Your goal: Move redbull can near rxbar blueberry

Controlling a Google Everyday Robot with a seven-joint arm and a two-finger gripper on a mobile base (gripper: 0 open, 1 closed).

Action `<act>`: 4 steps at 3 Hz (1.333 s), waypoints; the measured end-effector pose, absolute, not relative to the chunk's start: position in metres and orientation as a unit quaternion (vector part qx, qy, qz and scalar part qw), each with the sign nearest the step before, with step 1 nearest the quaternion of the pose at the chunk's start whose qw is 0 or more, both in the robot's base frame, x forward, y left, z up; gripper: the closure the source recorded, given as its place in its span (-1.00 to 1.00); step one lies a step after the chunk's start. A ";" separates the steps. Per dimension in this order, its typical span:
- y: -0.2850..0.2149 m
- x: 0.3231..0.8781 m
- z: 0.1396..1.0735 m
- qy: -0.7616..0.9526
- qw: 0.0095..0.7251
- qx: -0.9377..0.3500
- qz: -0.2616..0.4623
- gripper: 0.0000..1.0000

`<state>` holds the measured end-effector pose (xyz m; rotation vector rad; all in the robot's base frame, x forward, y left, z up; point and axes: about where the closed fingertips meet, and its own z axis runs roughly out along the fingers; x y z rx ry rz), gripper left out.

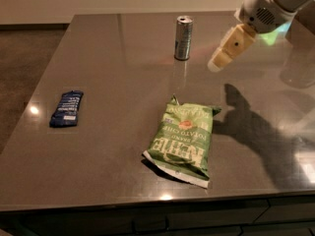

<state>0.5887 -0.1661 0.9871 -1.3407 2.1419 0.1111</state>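
Observation:
The redbull can (183,38) stands upright at the back middle of the dark table (113,141). The rxbar blueberry (67,108), a flat dark blue wrapper, lies near the table's left edge, far from the can. My gripper (217,64) hangs above the table to the right of the can, a short way from it and at about its height. It holds nothing.
A green chip bag (183,138) lies in the middle front of the table, between the can and the front edge. My arm's shadow (246,122) falls on the table right of the bag. My arm reaches in at the top right corner.

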 end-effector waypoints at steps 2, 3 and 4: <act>-0.152 0.678 0.975 0.834 0.328 -0.443 0.029 -1.00; -0.154 0.711 0.954 0.853 0.329 -0.404 0.015 -1.00; -0.162 0.741 0.933 0.875 0.339 -0.344 0.013 -1.00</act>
